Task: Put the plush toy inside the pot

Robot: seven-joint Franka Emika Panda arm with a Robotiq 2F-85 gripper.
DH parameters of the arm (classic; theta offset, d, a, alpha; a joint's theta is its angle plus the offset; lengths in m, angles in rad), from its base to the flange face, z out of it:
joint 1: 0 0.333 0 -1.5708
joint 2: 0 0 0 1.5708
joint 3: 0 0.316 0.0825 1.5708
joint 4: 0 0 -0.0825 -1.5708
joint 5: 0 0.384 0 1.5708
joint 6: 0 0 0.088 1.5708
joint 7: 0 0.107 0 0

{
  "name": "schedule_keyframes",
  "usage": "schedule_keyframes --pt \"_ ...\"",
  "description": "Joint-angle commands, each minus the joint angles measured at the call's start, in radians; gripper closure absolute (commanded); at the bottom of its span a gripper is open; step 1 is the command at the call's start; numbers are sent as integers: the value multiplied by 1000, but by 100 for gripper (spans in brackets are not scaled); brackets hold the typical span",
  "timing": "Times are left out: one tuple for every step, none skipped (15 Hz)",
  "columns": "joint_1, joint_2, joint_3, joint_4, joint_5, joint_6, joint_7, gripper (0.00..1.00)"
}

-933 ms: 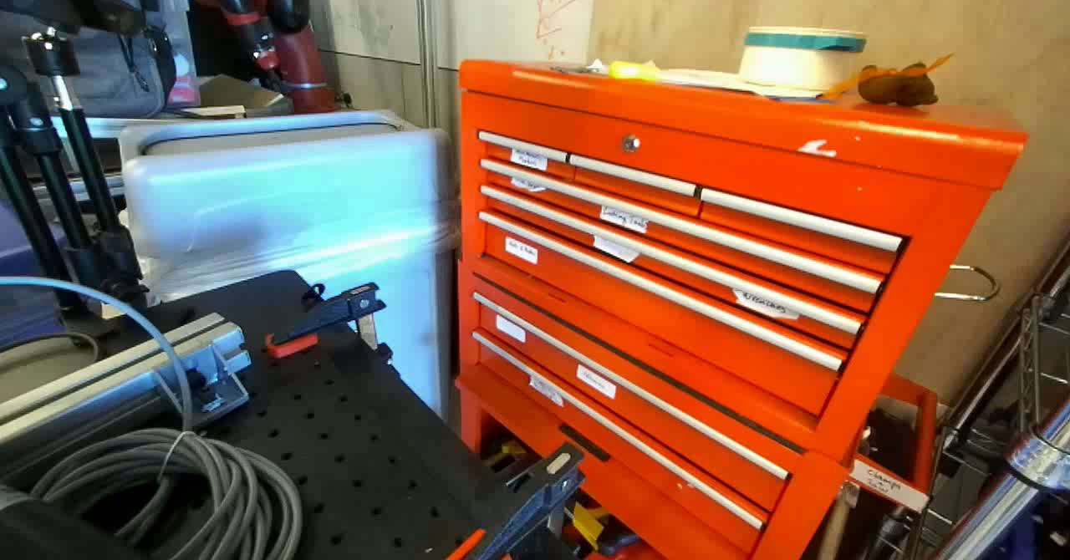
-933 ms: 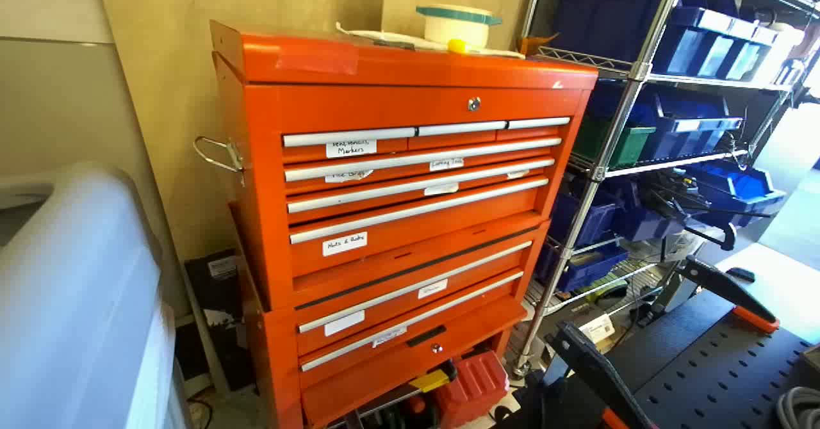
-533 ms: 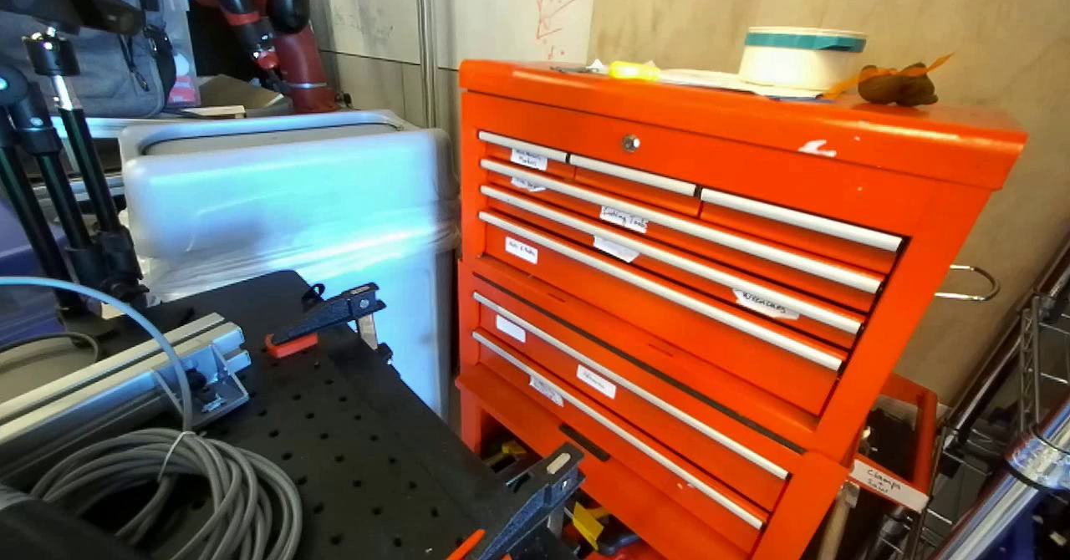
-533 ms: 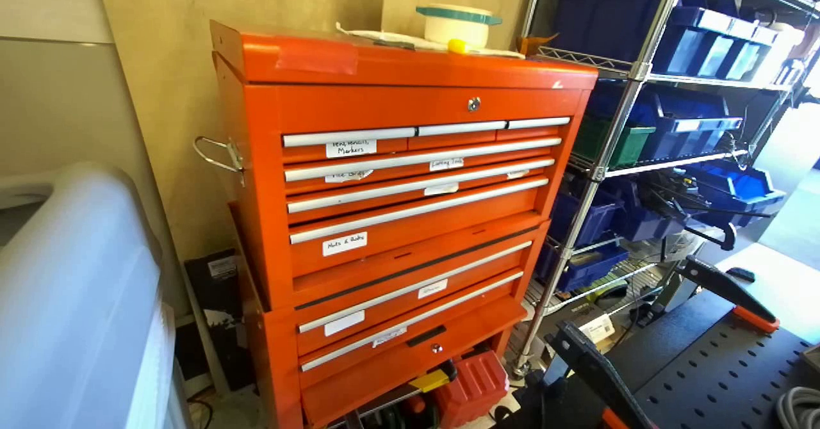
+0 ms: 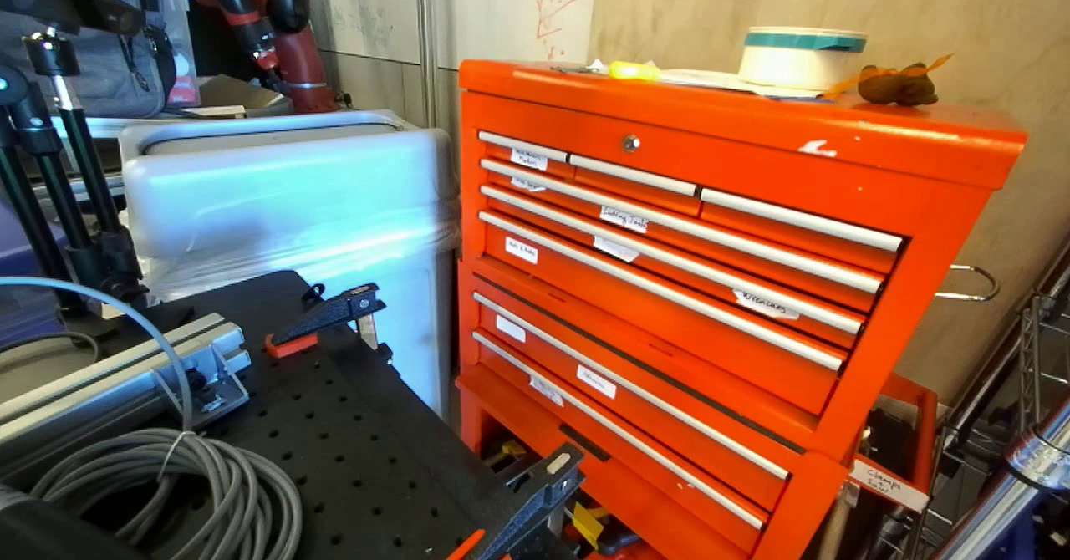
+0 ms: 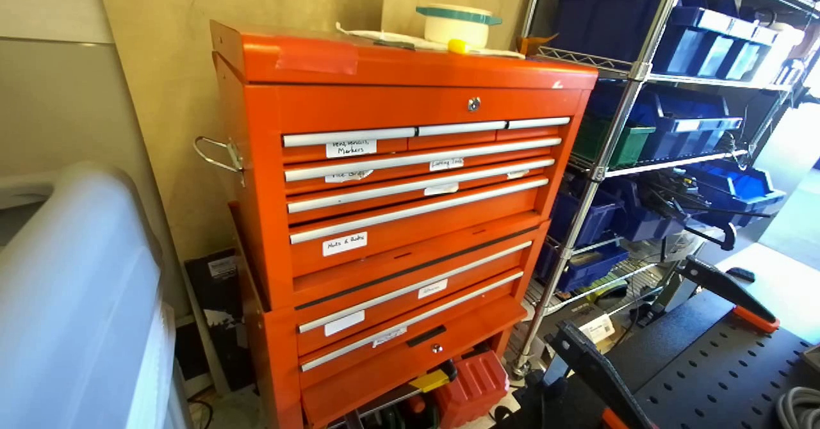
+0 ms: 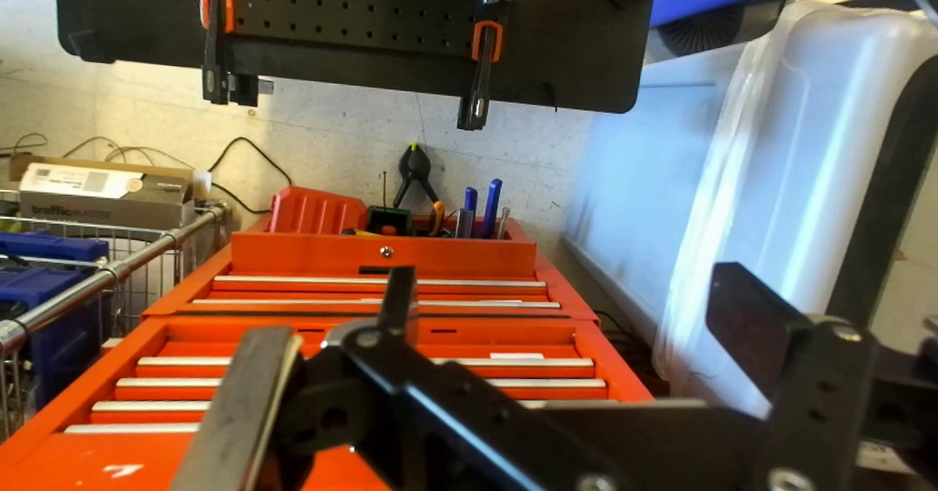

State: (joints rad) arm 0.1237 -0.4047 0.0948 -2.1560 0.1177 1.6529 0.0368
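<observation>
Drawer chest (image 5: 702, 343) in all views

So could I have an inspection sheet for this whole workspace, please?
Surface: top of the orange-red metal tool chest; a white mark on its front.
Job's things: small dark-brown fuzzy plush toy beside, not inside, the round cream-white, teal-banded pot; whether lidded, I can't tell.
Clutter: thin white sheet at the pot's base; small bright-yellow object.
Gripper: black, jointed, jaws apart, nothing seen between them.
Cables: coiled grey cable on the black perforated table.
Surroundings: chrome wire shelving with blue plastic bins; red-and-black robot arm in the background.
</observation>
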Motion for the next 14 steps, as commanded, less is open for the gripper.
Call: schedule_keyframes --pt "-45 63 -21 17 -32 63 -2 0" --pt "-63 85 -31 25 -45 87 4 0" --pt "-83 108 -43 32 -61 119 14 0" --pt "-102 130 -53 37 -78 156 24 0" --pt "-122 153 -65 43 -98 199 37 0" --pt "-141 176 -75 49 -117 247 58 0" --pt "-157 204 -86 65 -134 278 80 0" --pt "-176 233 -97 83 -150 314 113 0" --pt "-189 259 -106 99 -164 343 144 0" --pt "-203 283 -114 115 -179 380 185 0" --pt "-213 303 -121 125 -193 417 223 0" --pt "-221 321 -127 133 -204 449 268 0" --pt "-226 337 -132 142 -209 470 316 0" --pt "-229 349 -135 144 -219 496 369 0"
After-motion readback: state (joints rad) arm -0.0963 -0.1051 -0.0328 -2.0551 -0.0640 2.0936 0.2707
